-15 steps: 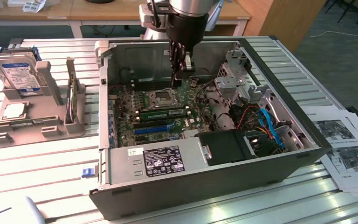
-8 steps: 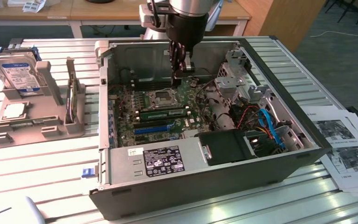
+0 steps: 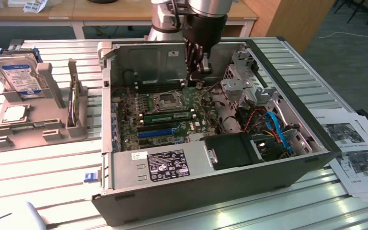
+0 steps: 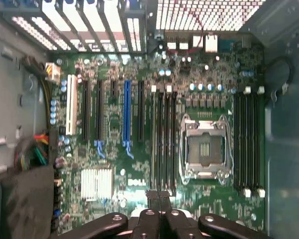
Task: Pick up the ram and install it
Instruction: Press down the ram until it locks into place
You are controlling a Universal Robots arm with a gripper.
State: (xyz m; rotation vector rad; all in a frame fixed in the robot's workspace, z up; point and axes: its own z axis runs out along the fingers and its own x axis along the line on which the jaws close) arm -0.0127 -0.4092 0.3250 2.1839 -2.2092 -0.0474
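Clenched gripper [image 4: 159,199] hangs over the motherboard's black memory slots [image 4: 164,139], apparently empty; the ram [image 3: 168,116] sits seated; approach square, gently.

Plenty out of sight inside this case.

The arm [image 3: 193,19] is cut off by the exterior view's upper edge, and the gripper [image 3: 200,72] hangs in front of part of the motherboard [image 3: 165,112] behind it. In the wrist view the gripper [image 4: 159,196] runs off the picture's edge, its fingers pressed together. Print on the power supply label [image 3: 166,164] is too small to read. The papers [image 3: 356,153] are cropped at the exterior view's right edge.
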